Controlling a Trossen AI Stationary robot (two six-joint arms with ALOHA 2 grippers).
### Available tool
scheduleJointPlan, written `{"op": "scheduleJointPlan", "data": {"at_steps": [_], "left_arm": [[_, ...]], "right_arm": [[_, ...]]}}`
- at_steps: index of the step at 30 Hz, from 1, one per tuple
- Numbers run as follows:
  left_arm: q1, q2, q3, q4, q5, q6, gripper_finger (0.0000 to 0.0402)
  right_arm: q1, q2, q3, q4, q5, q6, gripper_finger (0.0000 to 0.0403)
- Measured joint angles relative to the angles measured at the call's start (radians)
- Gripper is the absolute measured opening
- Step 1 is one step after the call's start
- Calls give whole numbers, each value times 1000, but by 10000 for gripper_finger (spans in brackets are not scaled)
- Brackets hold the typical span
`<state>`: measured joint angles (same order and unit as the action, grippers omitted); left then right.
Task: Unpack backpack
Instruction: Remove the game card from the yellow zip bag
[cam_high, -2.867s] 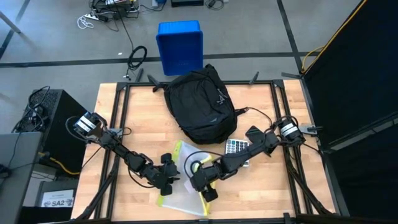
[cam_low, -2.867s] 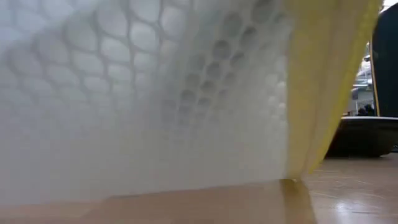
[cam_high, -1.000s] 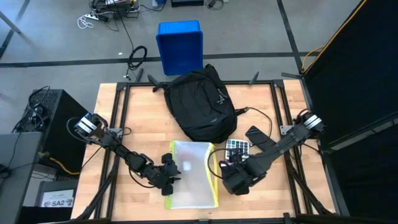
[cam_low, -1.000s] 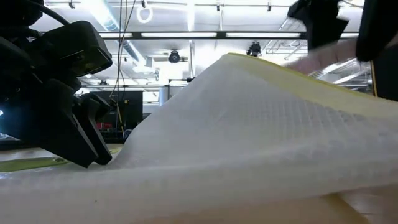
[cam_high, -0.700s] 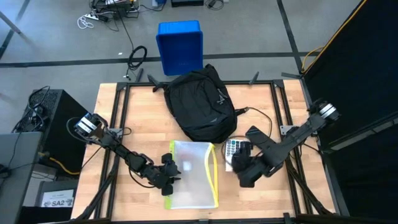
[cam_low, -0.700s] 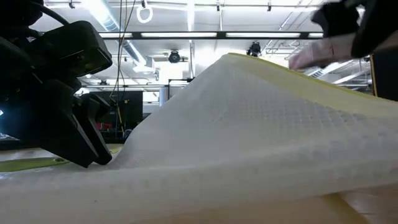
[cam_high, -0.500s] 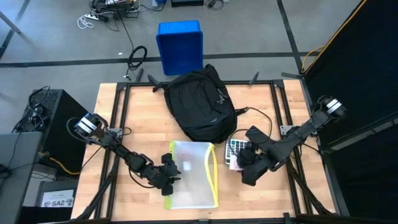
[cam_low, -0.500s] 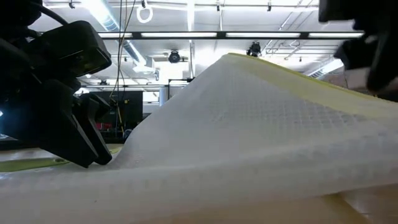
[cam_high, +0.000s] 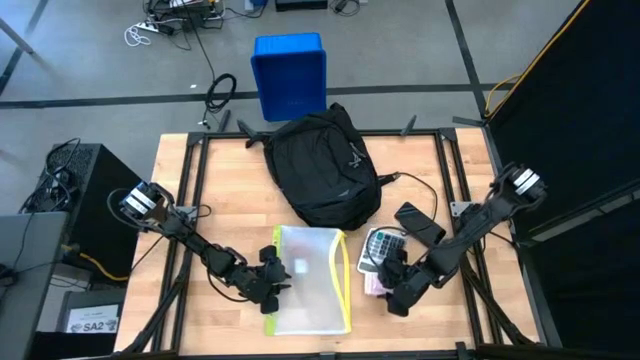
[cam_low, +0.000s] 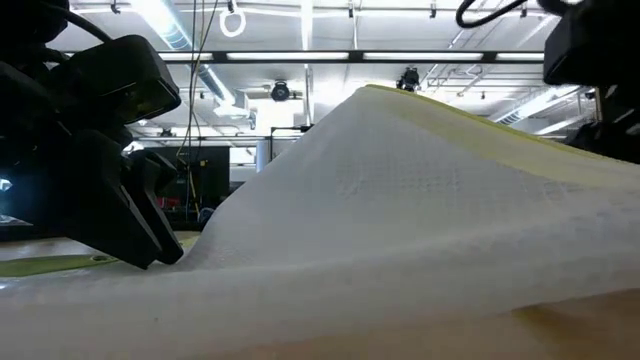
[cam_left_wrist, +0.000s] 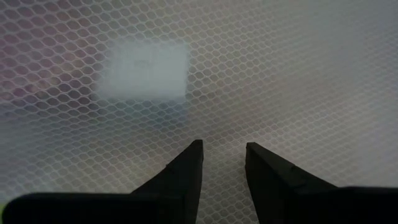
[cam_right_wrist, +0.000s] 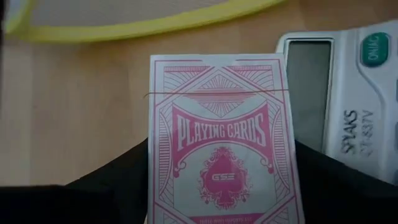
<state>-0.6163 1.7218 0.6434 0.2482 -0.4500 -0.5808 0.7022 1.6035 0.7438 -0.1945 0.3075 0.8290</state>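
The black backpack (cam_high: 325, 170) lies at the table's far middle, untouched. Nearer lies a translucent mesh pouch (cam_high: 310, 280) with yellow edging, flat on the wood; it fills about the lower half of the low view (cam_low: 400, 220). My left gripper (cam_high: 272, 282) stands at the pouch's left edge, its fingers (cam_left_wrist: 222, 149) a little apart over the mesh. My right gripper (cam_high: 385, 290) is low beside a calculator (cam_high: 380, 243), shut on a pink pack of playing cards (cam_right_wrist: 221, 124). My left gripper slants down onto the pouch's left part (cam_left_wrist: 224, 112); whether its fingertips touch the mesh I cannot tell. My right gripper pinches the pack by its two long sides (cam_right_wrist: 155, 155) between its two fingers. It slants down from the table's right. The pack sticks out ahead of the fingertips, face up, one far corner beside the calculator (cam_right_wrist: 354, 81). Whether it rests on the table does not show.
A blue bin (cam_high: 290, 75) stands on the floor beyond the far edge. A flat black thing (cam_high: 418, 222) lies right of the calculator. Bare wood shows left of the backpack and at the near right corner.
My right gripper has come down toward the table beside the calculator with the pink pack, tipping more steeply downward and rolling as it sank. The pouch, the backpack and my left gripper have kept still.
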Motion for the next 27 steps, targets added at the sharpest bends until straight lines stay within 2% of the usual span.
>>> {"op": "scheduleJointPlan", "data": {"at_steps": [7, 10, 19, 22, 27], "left_arm": [[0, 0, 0, 1, -1, 1, 96], [0, 0, 0, 1, -2, 1, 96], [0, 0, 0, 1, -2, 1, 96], [0, 0, 0, 1, -2, 1, 96], [0, 0, 0, 1, -2, 1, 96]], "right_arm": [[-50, 72, 6, -17, -5, -32, 290], [-64, 47, 13, -54, -16, -63, 277], [-57, -61, 103, -173, -23, -115, 278], [-35, -67, 129, -132, -14, -115, 280], [2, -67, 132, -75, -73, -84, 279]]}}
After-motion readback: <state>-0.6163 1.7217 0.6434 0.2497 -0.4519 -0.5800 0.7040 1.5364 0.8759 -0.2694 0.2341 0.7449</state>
